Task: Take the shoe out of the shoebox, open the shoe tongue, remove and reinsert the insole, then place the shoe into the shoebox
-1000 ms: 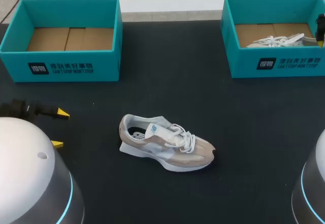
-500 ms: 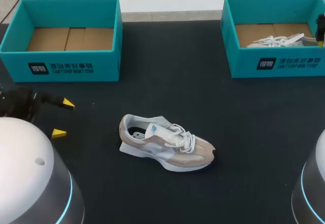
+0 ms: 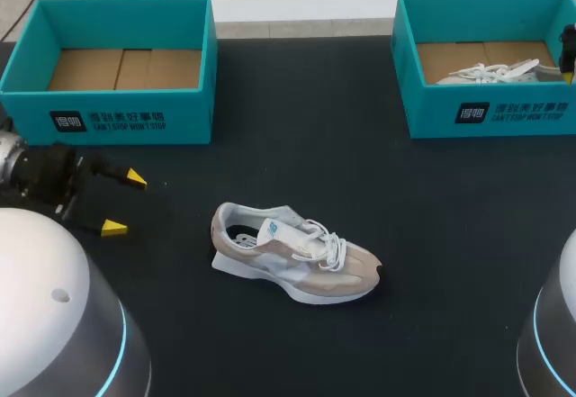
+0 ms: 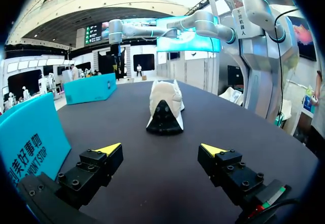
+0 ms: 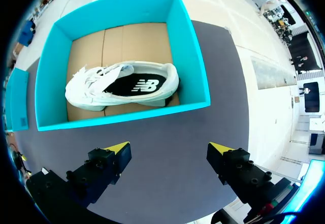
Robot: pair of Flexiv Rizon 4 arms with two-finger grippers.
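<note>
A beige and pale-blue sneaker [image 3: 292, 253] stands on its sole in the middle of the dark table, heel to the left, laces tied. My left gripper [image 3: 124, 203] is open, to the left of the heel and apart from it. In the left wrist view the sneaker [image 4: 164, 107] stands ahead of that gripper [image 4: 161, 149], heel first, with bare table between. My right gripper [image 5: 169, 148] hangs open in front of the near wall of the right teal shoebox [image 5: 195, 56]. A white sneaker [image 5: 122, 87] lies inside that box [image 3: 486, 113].
A second teal shoebox [image 3: 112, 113] at the back left holds only brown cardboard, and its wall [image 4: 28, 137] shows beside my left gripper. The white sneaker [image 3: 490, 71] lies at the right box's near side. Dark table surrounds the beige sneaker.
My left gripper has moved right and away from the table's front edge, closer to the sneaker's heel, still open. The sneaker, the boxes and the right arm have not moved.
</note>
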